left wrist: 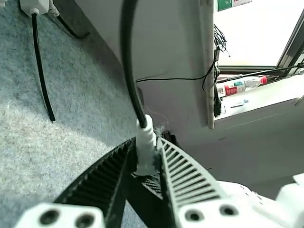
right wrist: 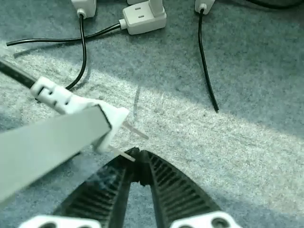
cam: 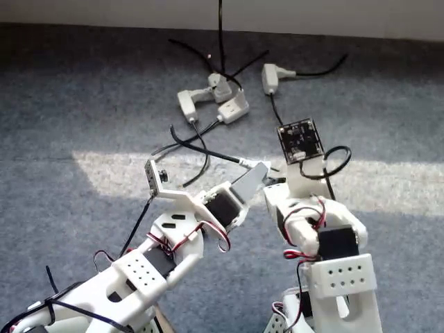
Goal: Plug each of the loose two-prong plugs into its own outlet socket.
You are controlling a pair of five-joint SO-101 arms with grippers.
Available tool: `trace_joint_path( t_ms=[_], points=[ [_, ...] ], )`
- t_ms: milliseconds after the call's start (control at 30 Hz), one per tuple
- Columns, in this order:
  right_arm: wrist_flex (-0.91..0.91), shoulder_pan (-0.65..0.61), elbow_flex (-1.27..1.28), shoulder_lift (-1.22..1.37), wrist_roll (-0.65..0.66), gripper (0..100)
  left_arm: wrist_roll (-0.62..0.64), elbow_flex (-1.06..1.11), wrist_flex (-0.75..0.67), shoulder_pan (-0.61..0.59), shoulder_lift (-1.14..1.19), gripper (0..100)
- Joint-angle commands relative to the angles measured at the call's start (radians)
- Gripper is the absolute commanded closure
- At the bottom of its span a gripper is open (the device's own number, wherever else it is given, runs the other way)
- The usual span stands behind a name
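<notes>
One white two-prong plug (right wrist: 78, 101) held up off grey carpet (cam: 76, 97) by the left claw (left wrist: 146, 145), clamped narrow across the hard body at the end of a black cord (left wrist: 129, 61). Prongs (right wrist: 136, 132) bare and pointing forward, one almost touching the tip of the right claw (right wrist: 140, 160), itself pinched closed with nothing between the fingers. Several white sockets (right wrist: 143, 18) lying loose farther off on the carpet, well apart from the plug, with black cords trailing. Probably light, with a hard, smooth plastic body, so liable to twist when gripped by the softer neck; thin prongs likely easy to bend. Better taken across the flat sides of the hard body, just behind the prongs. Loose sockets likely to slide when pushed, so worth pinning down with the free claw.
</notes>
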Motion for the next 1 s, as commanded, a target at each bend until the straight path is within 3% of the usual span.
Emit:
trace_joint_path(
  t_ms=[0,167,533,733,867,967],
  points=[
    [0.084,-0.073,-0.065,-0.108,0.018,99.2,0.003,-0.028,-0.006,-0.016,-0.001,99],
    [0.127,-0.114,-0.065,-0.114,0.018,99.2,0.003,-0.027,-0.006,-0.013,-0.001,99],
    [-0.071,-0.074,-0.031,-0.11,0.095,99.2,0.003,0.013,-0.006,0.031,-0.008,99],
    [-0.176,0.001,0.001,0.12,0.086,99.2,0.003,0.013,-0.006,0.028,-0.008,99],
    [-0.171,0.045,-0.045,0.214,0.037,99.2,0.002,0.005,-0.006,0.005,-0.005,99],
    [-0.068,0.048,-0.108,0.173,0.038,99.2,0.002,-0.001,-0.006,-0.03,-0.002,99]
  ],
)
